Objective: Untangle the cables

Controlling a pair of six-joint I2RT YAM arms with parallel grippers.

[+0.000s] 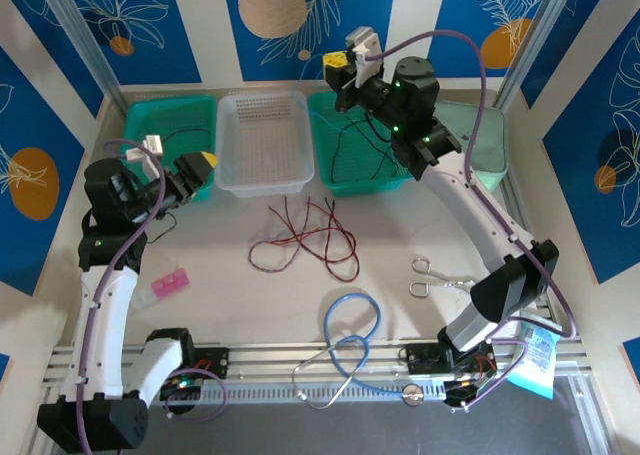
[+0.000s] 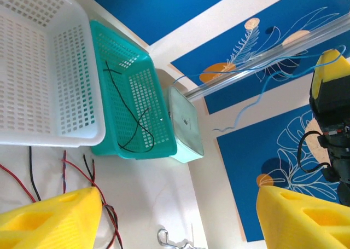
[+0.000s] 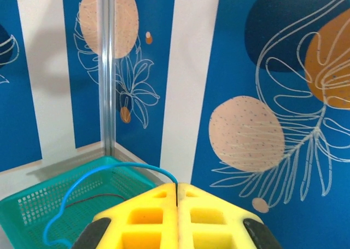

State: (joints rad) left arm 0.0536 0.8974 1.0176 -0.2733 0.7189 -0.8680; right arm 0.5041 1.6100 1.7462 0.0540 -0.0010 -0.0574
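Mid-table, tangle of thin red and black wires [image 1: 305, 237] lies loose. Left gripper [image 1: 200, 165] hangs nearby, jaws wide, empty. Right gripper [image 3: 176, 190] pinches thin blue wire [image 3: 126, 164] above teal mesh basket [image 3: 33, 213]. Risks: released wire springs over the rim; a hasty pull tightens the knot.

left gripper [image 2: 178, 202] raised at left, jaws wide apart; right gripper [image 3: 176, 187] high at rear, clamped on blue cable [image 3: 126, 164]

The right tool [image 3: 178, 190] is pinching a thin blue wire [image 3: 109, 167] that is arcing down over a teal basket [image 3: 33, 210].
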